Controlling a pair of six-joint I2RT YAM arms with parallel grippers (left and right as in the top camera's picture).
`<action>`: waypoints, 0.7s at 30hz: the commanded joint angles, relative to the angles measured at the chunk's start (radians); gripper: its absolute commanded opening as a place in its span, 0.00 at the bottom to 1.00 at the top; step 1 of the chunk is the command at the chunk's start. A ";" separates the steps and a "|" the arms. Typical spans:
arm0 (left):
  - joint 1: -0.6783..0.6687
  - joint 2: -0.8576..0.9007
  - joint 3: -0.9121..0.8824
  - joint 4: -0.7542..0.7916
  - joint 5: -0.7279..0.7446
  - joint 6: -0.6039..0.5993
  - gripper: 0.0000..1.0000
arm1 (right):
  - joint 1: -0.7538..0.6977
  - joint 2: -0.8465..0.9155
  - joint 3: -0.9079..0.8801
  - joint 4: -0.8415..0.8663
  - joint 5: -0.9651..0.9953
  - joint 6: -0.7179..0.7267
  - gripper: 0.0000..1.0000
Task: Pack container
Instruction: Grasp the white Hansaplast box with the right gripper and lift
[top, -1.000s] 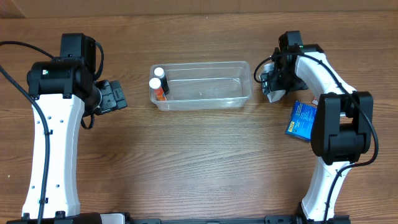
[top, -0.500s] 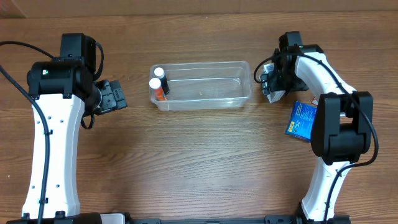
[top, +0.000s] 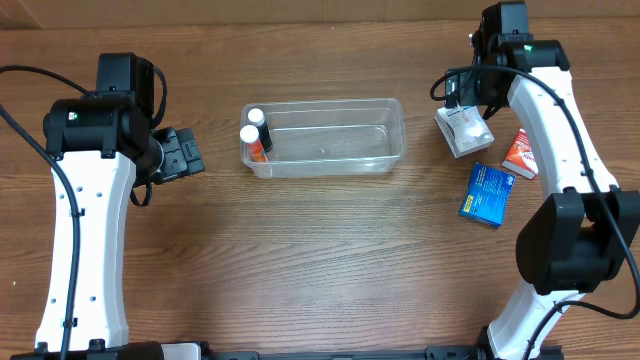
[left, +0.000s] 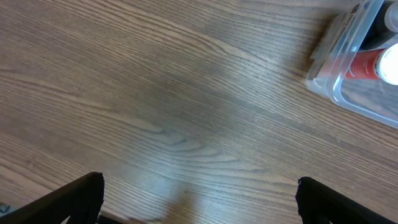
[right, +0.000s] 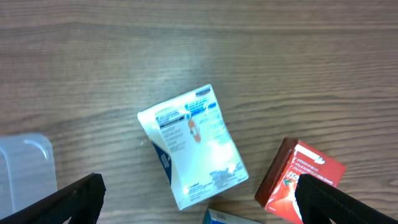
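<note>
Left end effector (top: 190, 155) sits well apart from the container's left end, its fingers (left: 81, 199) spread wide with nothing between them. The container (top: 322, 137) lies mid-surface between the two arms, long axis running left to right. Two bottles (top: 253, 128) stand at its left end, and the rest of it is bare.

Just beyond its right end lies a white box (top: 463, 130), with a red box (top: 520, 153) and a blue box (top: 486, 193) further right. The right end effector (right: 199, 208) hangs over the white box, also spread and holding nothing. This arm is plainly the nearer one to the loose boxes. I judge the coming move turns on the box sitting below the right end effector, with the container off to the left.

The right wrist view shows the white box skewed, its long axis slanting across the finger line, and a container corner (right: 25, 168) at left. Overhead shows both clearly.
</note>
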 joint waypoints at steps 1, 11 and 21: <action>0.005 -0.013 -0.002 -0.002 -0.009 -0.016 1.00 | 0.000 0.015 0.004 0.004 -0.024 -0.026 1.00; 0.005 -0.013 -0.002 0.000 -0.009 -0.016 1.00 | -0.045 0.151 -0.035 0.032 -0.060 -0.234 1.00; 0.005 -0.013 -0.002 0.010 -0.008 -0.017 1.00 | -0.054 0.179 -0.094 0.057 -0.140 -0.309 1.00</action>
